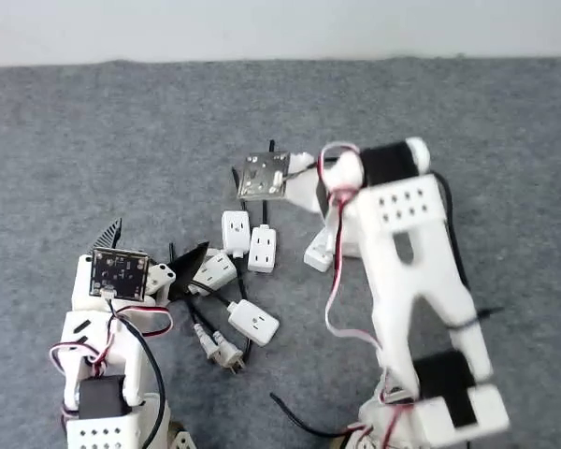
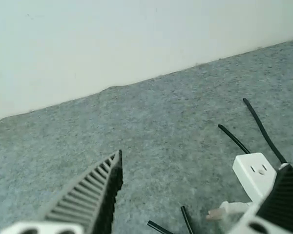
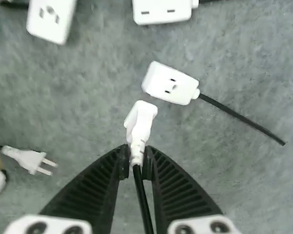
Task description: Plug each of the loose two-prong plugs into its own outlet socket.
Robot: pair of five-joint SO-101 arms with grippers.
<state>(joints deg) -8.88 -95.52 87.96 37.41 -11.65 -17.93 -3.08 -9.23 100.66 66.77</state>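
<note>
My right gripper pinches a white plug at its cord end, nose just beside a socket on the carpet | my left gripper spread wide, near a second socket

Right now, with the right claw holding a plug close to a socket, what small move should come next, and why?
Probably ease the right claw forward and a little sideways, so the plug lines up with the slots of the socket. Its tip sits at the socket's edge, off the two slots.
</note>
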